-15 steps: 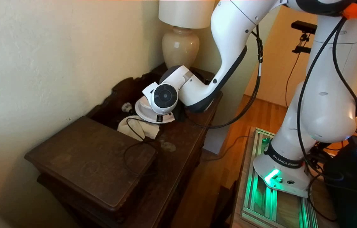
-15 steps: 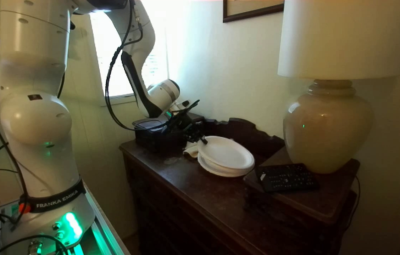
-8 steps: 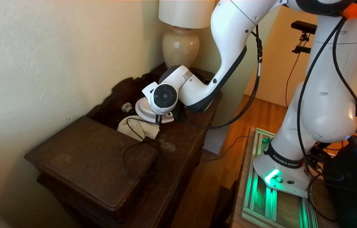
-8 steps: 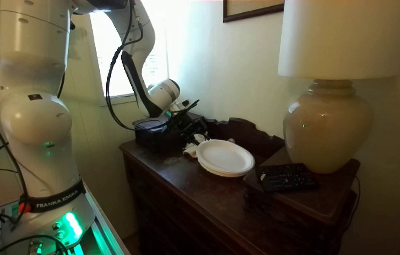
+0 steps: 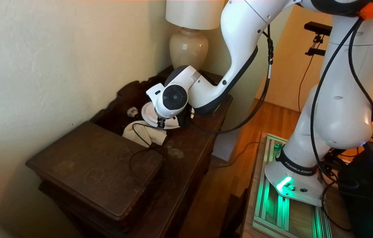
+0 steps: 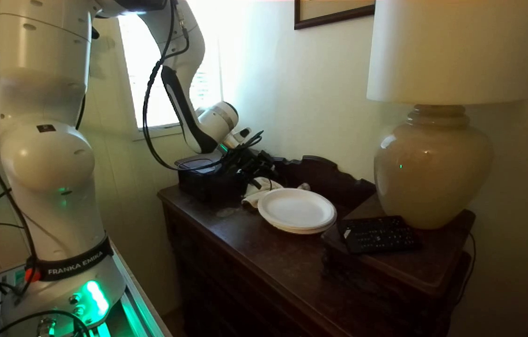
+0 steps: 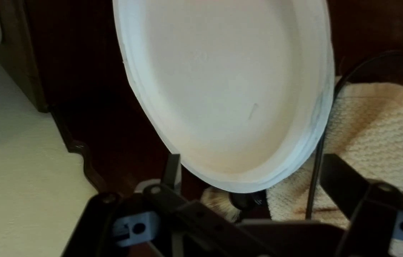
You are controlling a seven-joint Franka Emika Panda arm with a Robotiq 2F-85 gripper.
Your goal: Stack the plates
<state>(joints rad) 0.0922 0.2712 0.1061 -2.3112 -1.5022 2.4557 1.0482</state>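
Two white round plates [image 6: 297, 210] lie one on top of the other on the dark dresser, their rims nearly in line in an exterior view. From the wrist view, the upper plate [image 7: 219, 82] fills the middle and hides most of what is under it. My gripper [image 7: 253, 175] is open wide; the near end of the plates reaches between its fingers without being gripped. In an exterior view the gripper [image 5: 161, 123] is by the plates' edge, and the arm's wrist covers part of them.
A beige cloth [image 5: 143, 134] and a shaving brush [image 7: 221, 203] lie beside the plates, with a black cable [image 7: 317, 160] over the cloth. Behind runs a carved backboard [image 6: 315, 168]. A black keypad [image 6: 378, 234] and a lamp [image 6: 432, 168] stand on a raised dresser section.
The fingers have let go of the upper plate's edge. That plate was tilted up and has dropped flat onto the lower one. The gripper has opened and drawn back slightly from the rim.
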